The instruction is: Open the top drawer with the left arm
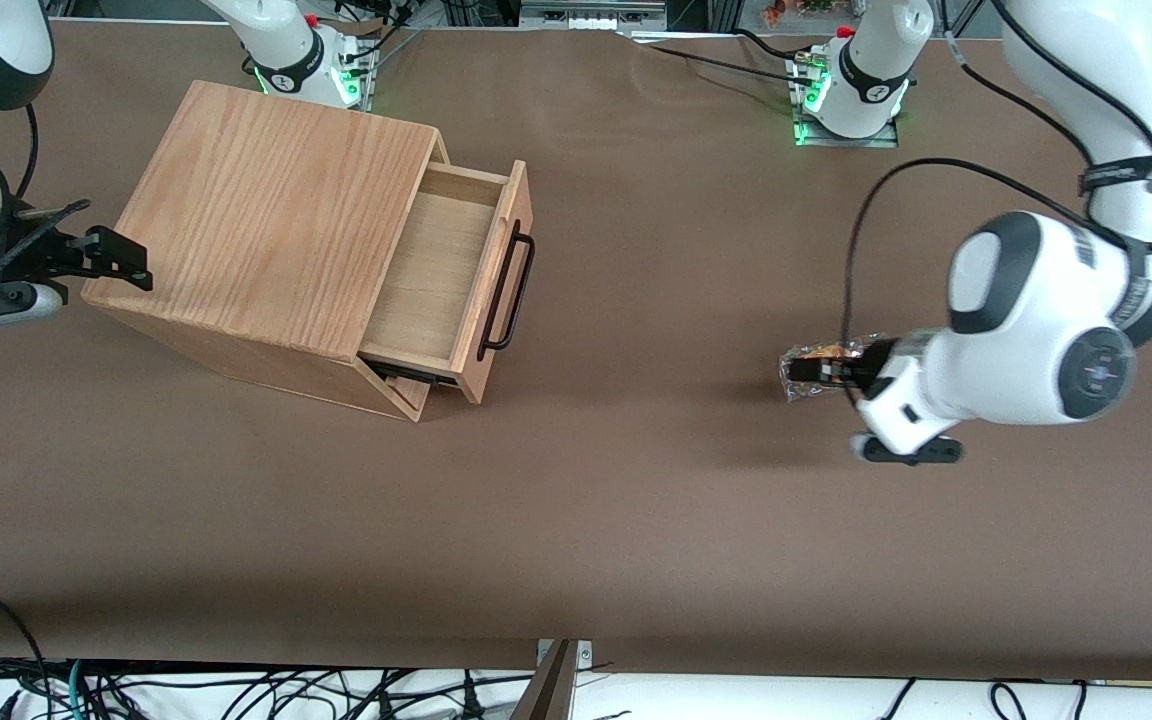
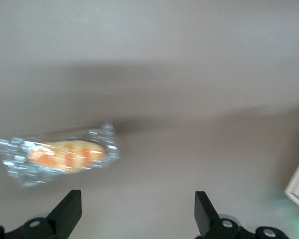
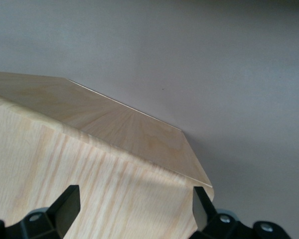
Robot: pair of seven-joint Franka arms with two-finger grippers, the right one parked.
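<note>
Counter (image 1: 636, 520): brown surface, bare along the edge nearest the front camera, where cables are seen hanging below it.
Casing (image 1: 266, 220): oak-grain box set on the counter toward the parked arm's end, turned at an angle to the counter's edges.
Top drawer (image 1: 441, 275): found in the upper slot of the casing, pulled partway out, with its pale wood floor exposed; nothing is seen inside it.
Handle (image 1: 508, 290): long black bar fixed across the drawer's front panel, touched by nothing.
Lower drawer: only a corner is seen under the top drawer, and it appears shut.
Wrapped snack (image 1: 821, 368): orange food in clear crinkled wrap, laid flat on the counter toward the working arm's end, well apart from the casing; also seen in the wrist view (image 2: 60, 155).
Left arm (image 1: 1036, 320): bent low over the counter near its working-arm end.
Hand (image 2: 134, 214): held well above the wrapped snack, well away from the drawer; its fingers (image 2: 70, 209) are spread wide with nothing between them.
</note>
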